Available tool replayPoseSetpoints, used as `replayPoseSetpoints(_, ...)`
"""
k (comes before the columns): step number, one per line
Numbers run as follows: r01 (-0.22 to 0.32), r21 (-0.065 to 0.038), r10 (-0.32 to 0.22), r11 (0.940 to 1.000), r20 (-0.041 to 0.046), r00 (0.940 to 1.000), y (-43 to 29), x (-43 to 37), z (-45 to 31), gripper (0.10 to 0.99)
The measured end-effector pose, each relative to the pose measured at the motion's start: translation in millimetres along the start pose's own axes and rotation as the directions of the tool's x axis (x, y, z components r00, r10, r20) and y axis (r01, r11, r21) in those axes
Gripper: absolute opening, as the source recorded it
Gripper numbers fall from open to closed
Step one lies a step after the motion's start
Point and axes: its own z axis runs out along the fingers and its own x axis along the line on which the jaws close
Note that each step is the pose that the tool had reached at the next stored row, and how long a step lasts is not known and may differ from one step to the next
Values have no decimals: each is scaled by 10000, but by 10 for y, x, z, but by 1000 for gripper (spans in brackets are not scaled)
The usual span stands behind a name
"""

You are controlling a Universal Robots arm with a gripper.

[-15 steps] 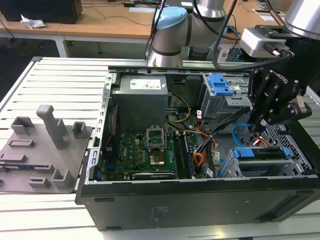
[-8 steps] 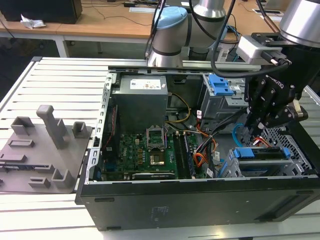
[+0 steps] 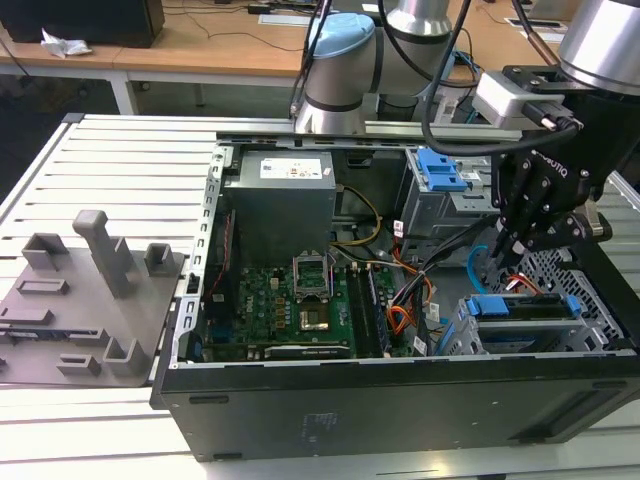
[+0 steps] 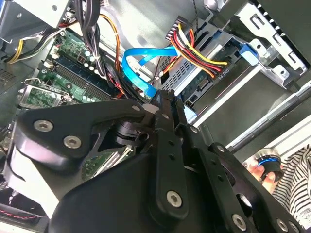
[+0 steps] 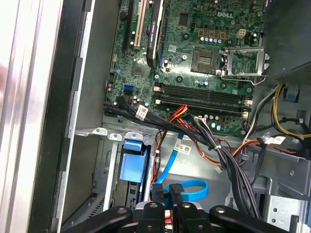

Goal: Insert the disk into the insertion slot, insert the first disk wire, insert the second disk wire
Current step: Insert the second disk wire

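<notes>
The disk, silver in its bright blue carrier, lies in the insertion slot at the case's corner on the exterior view's right. A bundle of red, yellow and black wires ends in a black plug seated against the disk's rear. My black gripper reaches down into the case just beside the disk. Its fingers are closed together at the end of a flat blue disk wire. That wire loops just past the fingertips in the first wrist view.
A taller grey cage with a blue latch stands behind the disk. The motherboard and power supply take up the case's left part. Cable bundles cross near the gripper. A grey fixture lies outside the case. A hand with a striped sleeve shows beyond the case.
</notes>
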Motion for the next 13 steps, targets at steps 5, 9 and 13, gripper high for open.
replayPoseSetpoints(5,-1,-1,1,10000,-6,10000,7,45,3,165)
replayPoseSetpoints(9,-1,0,1,10000,-5,10000,21,144,10,165)
replayPoseSetpoints(13,0,-1,0,10000,-7,10000,32,228,15,165)
